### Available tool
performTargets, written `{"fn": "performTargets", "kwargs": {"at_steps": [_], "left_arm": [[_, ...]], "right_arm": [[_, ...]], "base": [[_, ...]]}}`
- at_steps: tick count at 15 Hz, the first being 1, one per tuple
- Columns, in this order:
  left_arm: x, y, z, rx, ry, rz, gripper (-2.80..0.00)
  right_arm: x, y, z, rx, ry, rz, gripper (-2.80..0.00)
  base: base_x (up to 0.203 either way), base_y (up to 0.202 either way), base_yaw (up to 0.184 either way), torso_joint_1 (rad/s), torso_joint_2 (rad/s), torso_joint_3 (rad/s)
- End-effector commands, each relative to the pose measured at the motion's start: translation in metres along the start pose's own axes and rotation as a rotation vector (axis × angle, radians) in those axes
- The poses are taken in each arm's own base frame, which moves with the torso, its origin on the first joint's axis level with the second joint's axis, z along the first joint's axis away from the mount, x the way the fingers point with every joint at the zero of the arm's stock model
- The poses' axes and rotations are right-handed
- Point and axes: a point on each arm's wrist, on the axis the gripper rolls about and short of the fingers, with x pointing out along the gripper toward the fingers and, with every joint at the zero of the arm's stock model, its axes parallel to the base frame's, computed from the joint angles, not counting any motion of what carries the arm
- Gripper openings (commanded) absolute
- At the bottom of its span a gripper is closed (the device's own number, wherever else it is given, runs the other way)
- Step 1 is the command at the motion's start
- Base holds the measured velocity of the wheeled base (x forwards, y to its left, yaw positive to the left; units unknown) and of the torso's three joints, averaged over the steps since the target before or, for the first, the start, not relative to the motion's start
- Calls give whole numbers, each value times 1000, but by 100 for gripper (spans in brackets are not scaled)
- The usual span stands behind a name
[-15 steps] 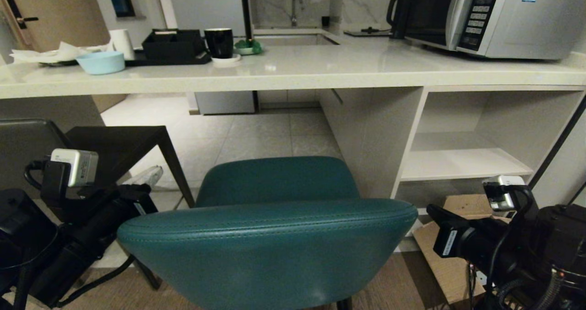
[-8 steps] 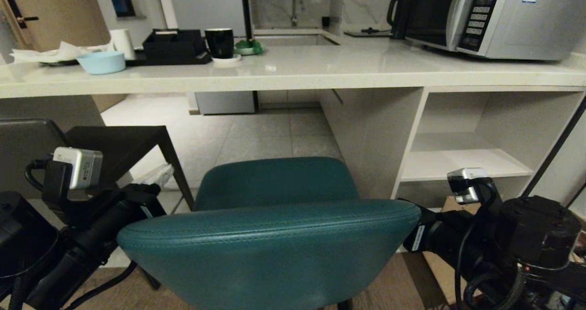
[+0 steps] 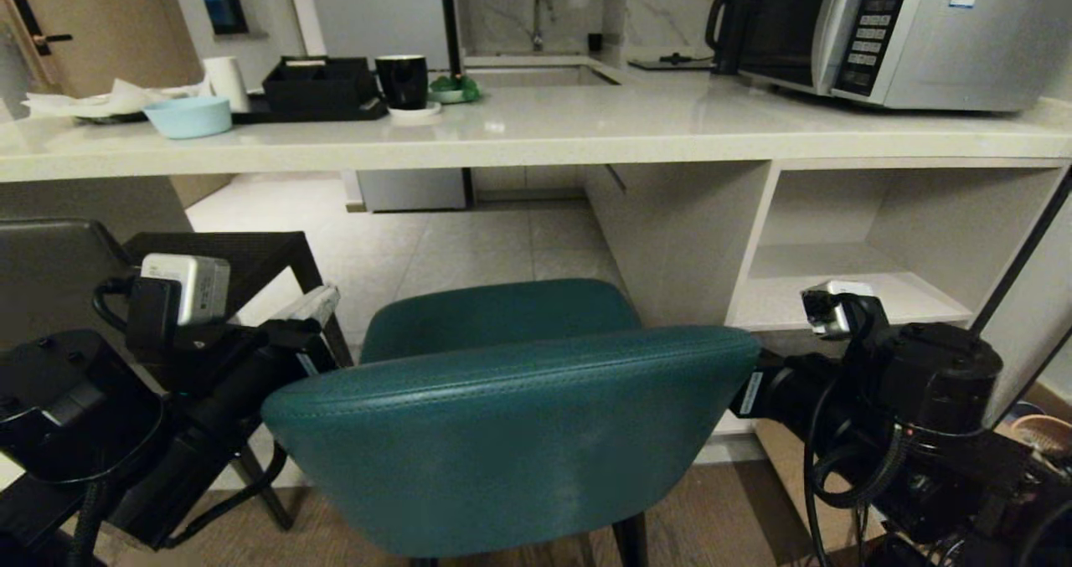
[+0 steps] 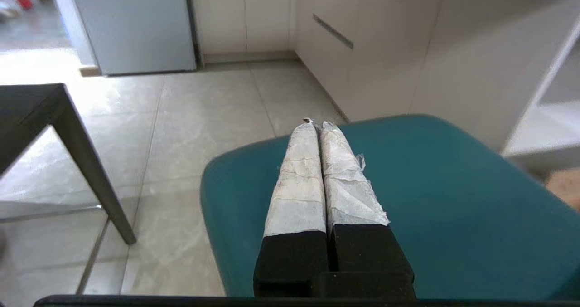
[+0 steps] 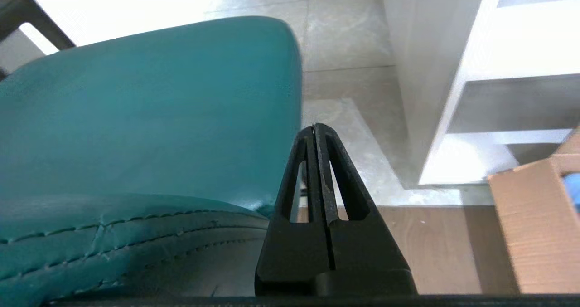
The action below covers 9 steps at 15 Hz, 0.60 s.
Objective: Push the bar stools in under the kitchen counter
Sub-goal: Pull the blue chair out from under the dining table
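While both grippers pressed together flank teal stool (image 3: 511, 433), dark grey stool (image 3: 226, 253) beside.

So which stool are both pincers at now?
The teal stool, in front of the counter; the grey stool is apart on the left.

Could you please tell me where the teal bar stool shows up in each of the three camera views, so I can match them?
Head view: teal bar stool fills the lower centre, backrest nearest the camera.
Left wrist view: its seat lies beneath and beyond the shut left gripper.
Right wrist view: it fills the left side, beside the shut right gripper.
Shared landmark: the white shelf cubbies.
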Motion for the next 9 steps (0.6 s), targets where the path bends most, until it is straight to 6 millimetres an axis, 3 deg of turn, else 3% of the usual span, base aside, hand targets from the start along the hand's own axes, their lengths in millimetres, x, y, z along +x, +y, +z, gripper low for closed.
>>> {"fn": "performTargets", "kwargs": {"at_steps": [1, 5, 9], "left_arm": [[11, -8, -8, -1, 19, -17, -280], [31, -24, -6, -3, 34, -16, -280], [29, -28, -7, -3, 46, -33, -280]], "right_arm": [[13, -3, 3, 3, -3, -18, -280], [27, -5, 14, 4, 5, -44, -280], [34, -4, 3, -6, 41, -46, -280]], "base": [[0, 0, 0, 0, 0, 0], [0, 0, 0, 0, 0, 0], [0, 0, 0, 0, 0, 0]]}}
